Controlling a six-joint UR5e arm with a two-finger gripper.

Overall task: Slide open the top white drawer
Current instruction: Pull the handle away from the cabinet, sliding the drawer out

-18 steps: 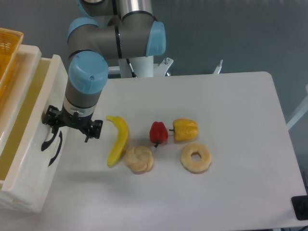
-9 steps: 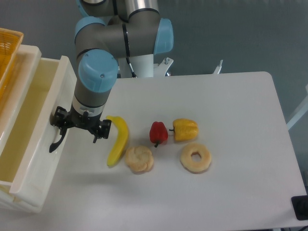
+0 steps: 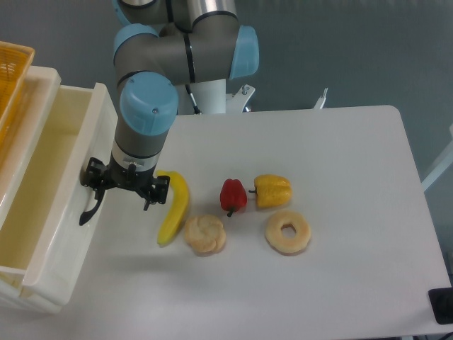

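The top white drawer (image 3: 65, 237) juts out from the cabinet at the left edge of the table, and its cream-coloured inside shows empty. Its curved black handle (image 3: 85, 210) hangs on the front wall. My gripper (image 3: 126, 190) points down right beside that wall, with its black fingers (image 3: 93, 177) spread apart on either side of the wrist. The left finger sits at the top of the handle and the right one is near the banana. The wrist leaves the fingertips in view.
An orange-yellow basket (image 3: 13, 71) sits on the cabinet top at far left. On the table lie a banana (image 3: 174, 209), a round pastry (image 3: 205, 234), a red pepper (image 3: 233, 196), a yellow pepper (image 3: 273, 191) and a doughnut (image 3: 288, 232).
The gripper has moved right towards the banana and the drawer front has come with it, so more of the drawer's inside is exposed.
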